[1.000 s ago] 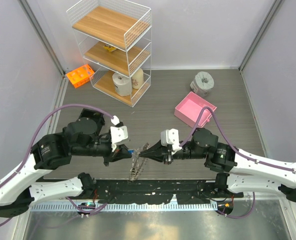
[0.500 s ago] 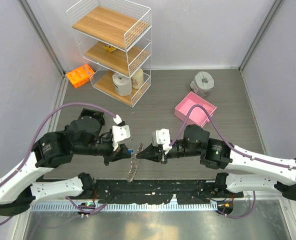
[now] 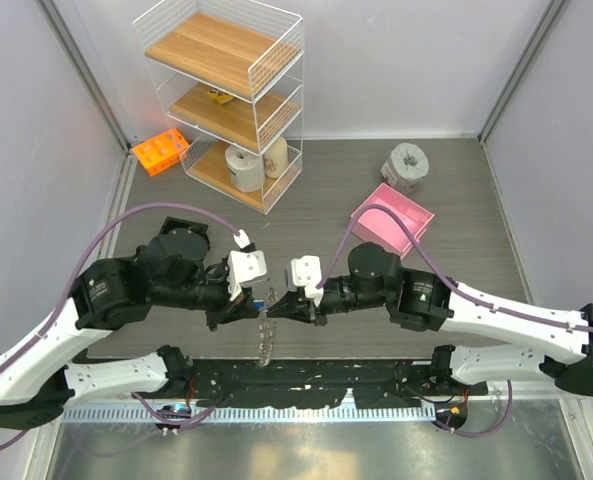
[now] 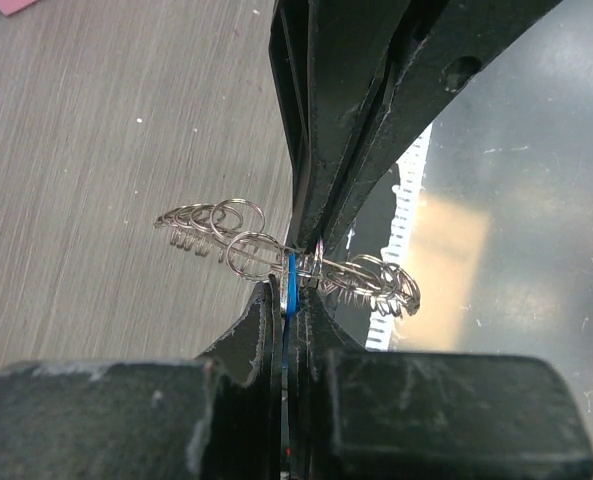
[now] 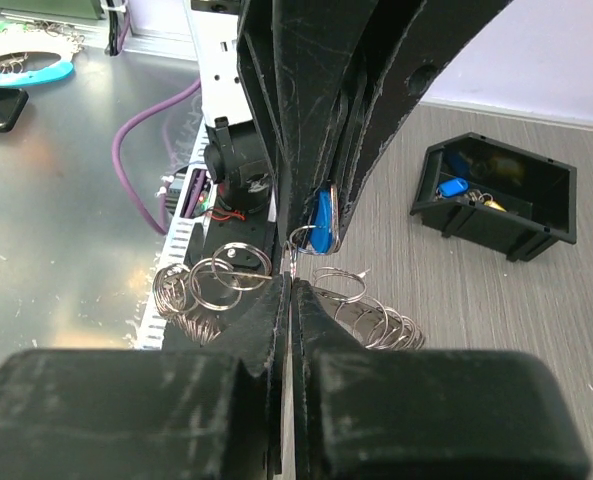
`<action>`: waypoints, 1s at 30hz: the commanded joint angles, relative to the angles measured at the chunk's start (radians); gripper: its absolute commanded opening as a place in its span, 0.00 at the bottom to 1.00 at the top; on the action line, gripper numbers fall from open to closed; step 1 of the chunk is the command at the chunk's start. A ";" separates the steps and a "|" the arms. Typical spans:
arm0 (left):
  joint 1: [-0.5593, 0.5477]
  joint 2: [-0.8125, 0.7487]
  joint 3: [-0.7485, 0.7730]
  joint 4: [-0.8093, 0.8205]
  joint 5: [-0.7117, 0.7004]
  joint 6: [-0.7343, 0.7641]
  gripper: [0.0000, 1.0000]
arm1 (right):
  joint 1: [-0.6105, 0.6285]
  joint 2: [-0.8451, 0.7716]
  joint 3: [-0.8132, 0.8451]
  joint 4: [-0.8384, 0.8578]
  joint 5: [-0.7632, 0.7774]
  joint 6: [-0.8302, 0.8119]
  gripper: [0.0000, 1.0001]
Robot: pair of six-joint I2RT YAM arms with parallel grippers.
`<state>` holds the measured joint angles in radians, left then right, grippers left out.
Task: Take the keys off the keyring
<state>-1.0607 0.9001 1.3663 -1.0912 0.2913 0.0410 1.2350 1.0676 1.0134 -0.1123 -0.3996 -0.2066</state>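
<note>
**A:** Status?

**B:** Both arms meet over the grey wood-grain bench (image 3: 456, 180), at the middle of the near edge. The large thin silver wire keyring (image 3: 267, 335) hangs between them, with small round silver rings (image 4: 371, 280) bunched along it.

**A:** Grips?

**B:** Left fingers (image 3: 250, 305) are clenched on the blue-headed key (image 4: 289, 285). Right fingers (image 3: 277, 308) are clenched on the keyring wire just beside it, tips nearly touching.

**A:** Step?

**B:** Looks like working the blue-headed key off the coil. Many small rings sit on the keyring.

**A:** Next?

**B:** Probably hold the wire firm and slide the key along the split until it clears. Main risk is the wire slipping.
</note>
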 commanded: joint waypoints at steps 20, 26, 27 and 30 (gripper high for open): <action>0.001 0.085 0.108 -0.027 -0.040 -0.093 0.00 | 0.006 -0.070 -0.061 0.006 0.180 -0.059 0.53; 0.002 0.086 0.117 -0.022 -0.035 -0.113 0.00 | 0.003 -0.095 -0.088 0.071 0.189 -0.053 0.54; 0.001 0.085 0.120 -0.021 -0.035 -0.116 0.00 | 0.003 -0.098 -0.090 0.075 0.191 -0.050 0.54; 0.001 0.085 0.117 -0.016 -0.018 -0.113 0.00 | -0.002 -0.118 -0.102 0.106 0.189 -0.047 0.54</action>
<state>-1.0584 0.9977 1.4414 -1.1370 0.2569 -0.0544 1.2358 0.9874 0.9165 -0.1055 -0.2291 -0.2577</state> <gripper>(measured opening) 0.052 0.541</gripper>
